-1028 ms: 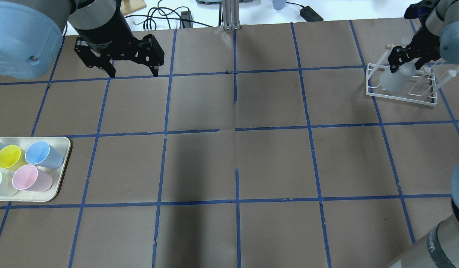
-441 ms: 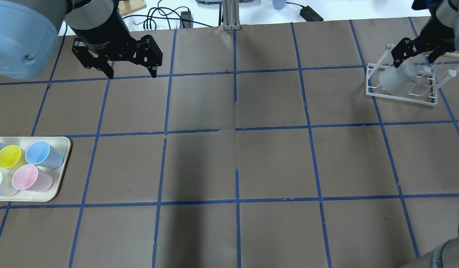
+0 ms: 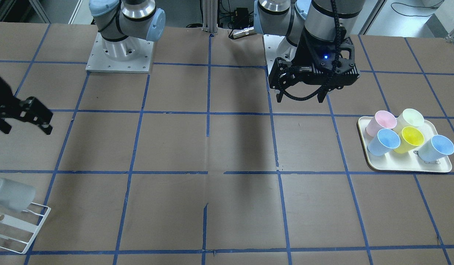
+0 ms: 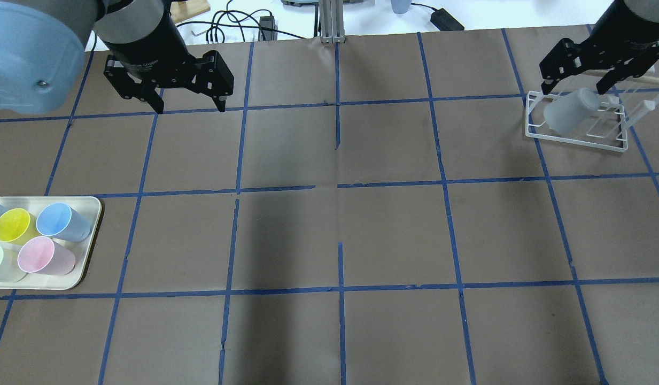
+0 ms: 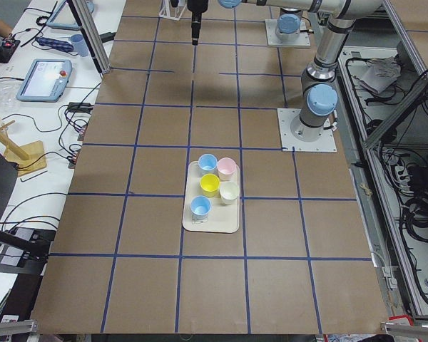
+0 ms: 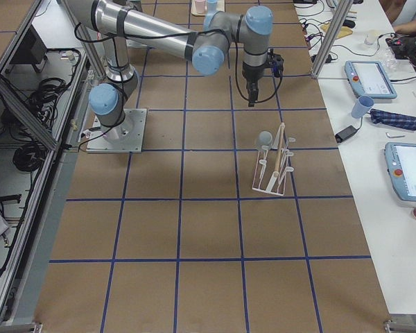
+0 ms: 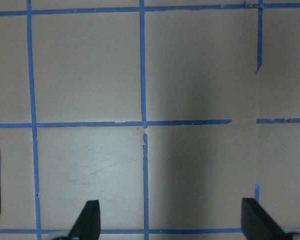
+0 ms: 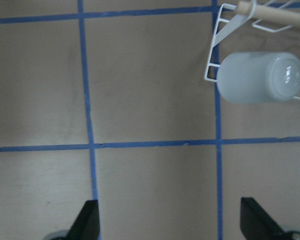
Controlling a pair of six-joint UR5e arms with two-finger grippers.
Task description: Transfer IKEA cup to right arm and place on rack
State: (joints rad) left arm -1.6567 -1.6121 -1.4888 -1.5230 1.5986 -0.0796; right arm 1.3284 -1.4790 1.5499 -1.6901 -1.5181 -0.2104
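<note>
Grey cup [image 8: 257,77] hangs tilted on rack [image 4: 575,141], one o'clock from the spread, empty right end effector [image 8: 170,222] in its wrist view.

IKEA cup [image 6: 265,138] sits on the rack [image 6: 272,175], at its far end. Right gripper [image 6: 253,97] hangs beyond, apart from both.

overhead, front views face each other, sharing rack [image 4: 575,141]; wrist cameras look down
</note>
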